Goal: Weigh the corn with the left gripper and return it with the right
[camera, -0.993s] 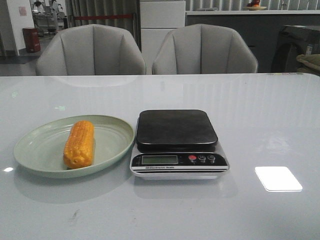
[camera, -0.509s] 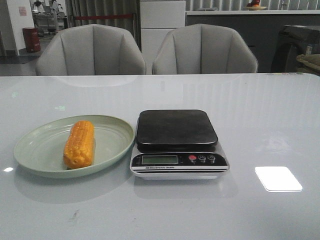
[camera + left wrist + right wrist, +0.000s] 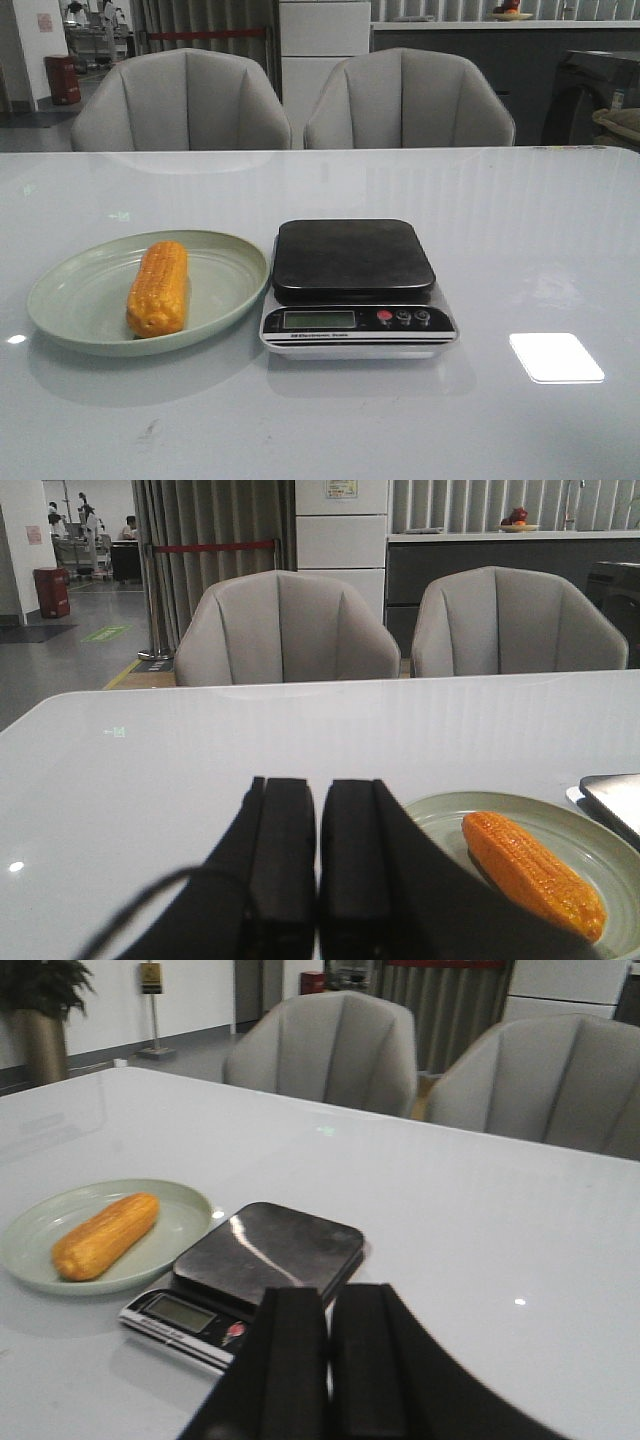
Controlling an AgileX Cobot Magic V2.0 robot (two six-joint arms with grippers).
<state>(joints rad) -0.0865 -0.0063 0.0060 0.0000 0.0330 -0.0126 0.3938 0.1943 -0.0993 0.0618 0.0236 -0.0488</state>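
Observation:
An orange-yellow corn cob (image 3: pixel 158 288) lies lengthwise on a pale green plate (image 3: pixel 80 285) at the left of the table. It also shows in the left wrist view (image 3: pixel 532 872) and the right wrist view (image 3: pixel 105 1235). A kitchen scale (image 3: pixel 353 258) with a black platform and a small display stands right of the plate, with nothing on it. Neither arm shows in the front view. My left gripper (image 3: pixel 318 792) is shut and empty, short of the plate's left side. My right gripper (image 3: pixel 330 1302) is shut and empty, nearer than the scale (image 3: pixel 265 1250) and to its right.
Two grey armchairs (image 3: pixel 185 100) (image 3: pixel 408 100) stand behind the far edge of the white glossy table (image 3: pixel 520 250). A bright light reflection (image 3: pixel 556 357) lies on the table right of the scale.

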